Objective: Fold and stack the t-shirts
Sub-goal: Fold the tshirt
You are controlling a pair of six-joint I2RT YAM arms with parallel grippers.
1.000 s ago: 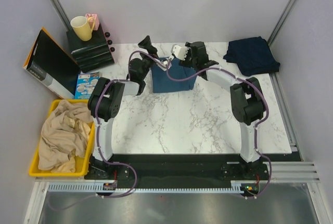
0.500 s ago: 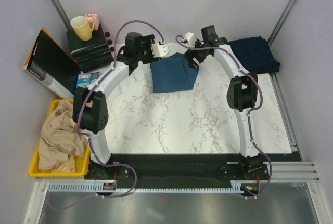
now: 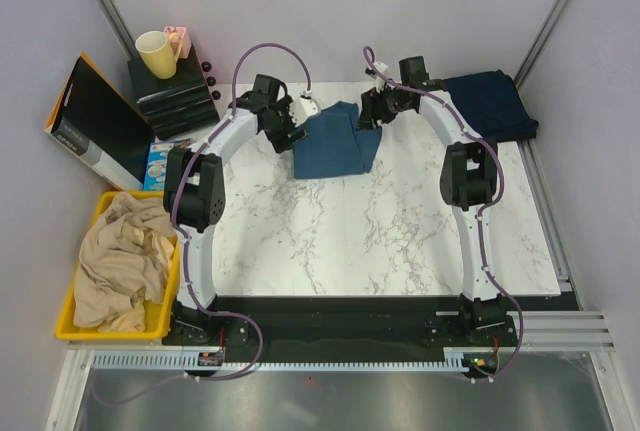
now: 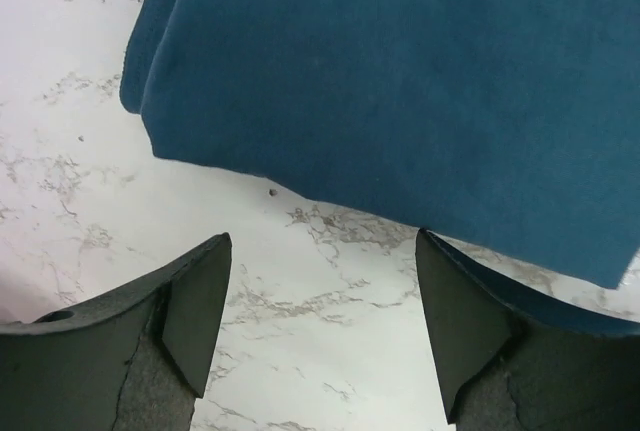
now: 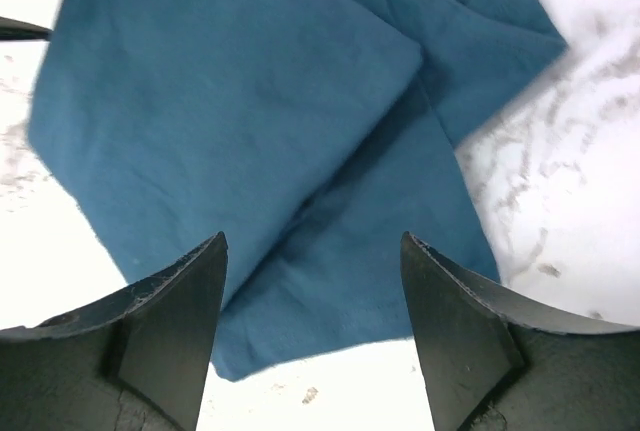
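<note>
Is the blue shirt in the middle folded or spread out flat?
Folded. The blue shirt lies as a compact block on the table, and the right wrist view shows its layers lapped over one another.

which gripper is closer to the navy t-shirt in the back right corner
Right. The right gripper is at the steel-blue t-shirt's right edge, left of the navy t-shirt; the left gripper is at the steel-blue one's left edge, farther off.

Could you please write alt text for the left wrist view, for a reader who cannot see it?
A folded steel-blue t-shirt lies flat on a white marble table, filling the upper part of the view. Below it, the left gripper is open and empty, its two dark fingers framing bare table beside the shirt's edge.
</note>
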